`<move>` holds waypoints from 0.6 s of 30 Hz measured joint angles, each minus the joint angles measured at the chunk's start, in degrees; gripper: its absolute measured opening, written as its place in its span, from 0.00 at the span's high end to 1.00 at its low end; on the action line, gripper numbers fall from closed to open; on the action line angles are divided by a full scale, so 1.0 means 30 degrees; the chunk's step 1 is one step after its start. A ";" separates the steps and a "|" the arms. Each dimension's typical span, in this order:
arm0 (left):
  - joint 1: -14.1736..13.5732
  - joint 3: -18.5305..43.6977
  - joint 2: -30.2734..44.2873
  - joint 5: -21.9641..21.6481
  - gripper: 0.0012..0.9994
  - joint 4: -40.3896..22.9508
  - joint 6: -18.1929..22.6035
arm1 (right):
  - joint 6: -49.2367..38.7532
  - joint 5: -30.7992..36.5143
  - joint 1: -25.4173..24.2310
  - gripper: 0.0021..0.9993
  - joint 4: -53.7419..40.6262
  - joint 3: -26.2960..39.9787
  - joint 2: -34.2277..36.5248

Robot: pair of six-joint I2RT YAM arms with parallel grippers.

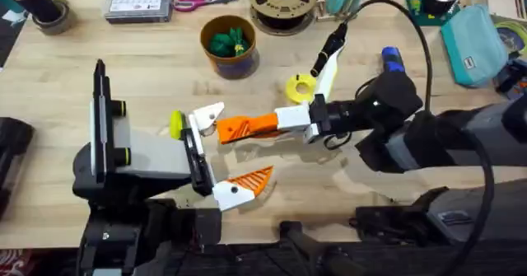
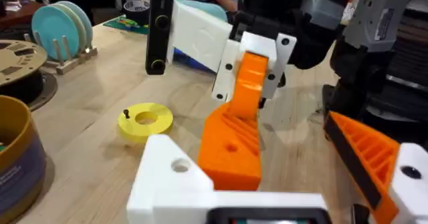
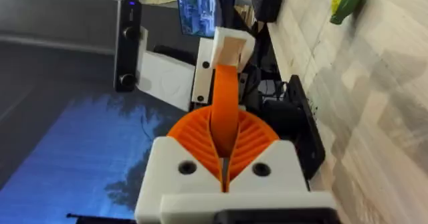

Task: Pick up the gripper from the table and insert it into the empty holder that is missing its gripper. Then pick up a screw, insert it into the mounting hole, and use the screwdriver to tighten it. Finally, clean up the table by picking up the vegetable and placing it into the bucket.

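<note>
Closing in on the first step, you have the right gripper [image 1: 288, 121] clamped shut on the orange fingertip [image 1: 247, 128], which sticks out ahead of it toward the left arm. The left gripper [image 1: 226, 152] is spread wide and holds nothing; one of its fingers carries an orange pad [image 1: 251, 180], and the other is the bare white holder [image 2: 170, 177]. From the left wrist, the fingertip's free end sits just beside the holder, perhaps touching, but it does not look seated, so I judge the insertion unfinished. The screw and the tightening are yet to do. A small dark peg [image 2: 126, 114] standing on the yellow ring [image 1: 300, 87] may be the screw. A blue tool [image 1: 392, 60], likely the screwdriver, lies toward the tabletop's far right, partly under the right arm. Something green [image 1: 229, 41] already lies in the bucket [image 1: 247, 59] near the middle of the far edge, but cleanup is not done. Your work sits about midway between the tabletop's near and far edges, with the left arm's body right behind the holder and little room there. The ring is just beyond the right gripper, so a sideways swing could knock it, while bare tabletop lies between the grippers and the bucket.
</note>
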 joint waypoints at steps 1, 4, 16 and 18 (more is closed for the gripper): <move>0.0000 0.0000 0.0001 0.0000 0.01 0.0000 -0.0001 | 0.0000 0.0031 0.0000 0.99 0.0000 0.0000 0.0000; 0.0000 0.0000 0.0000 0.0000 0.01 0.0000 0.0000 | 0.0022 0.0141 0.0000 0.99 0.0000 0.0000 0.0000; 0.0007 0.0000 0.0002 0.0000 0.01 0.0007 -0.0002 | 0.0372 0.0431 0.0007 0.99 0.0000 0.0000 -0.0007; 0.0007 0.0000 0.0000 0.0000 0.01 0.0007 -0.0007 | 0.0459 0.0439 0.0007 0.99 -0.0015 0.0000 0.0000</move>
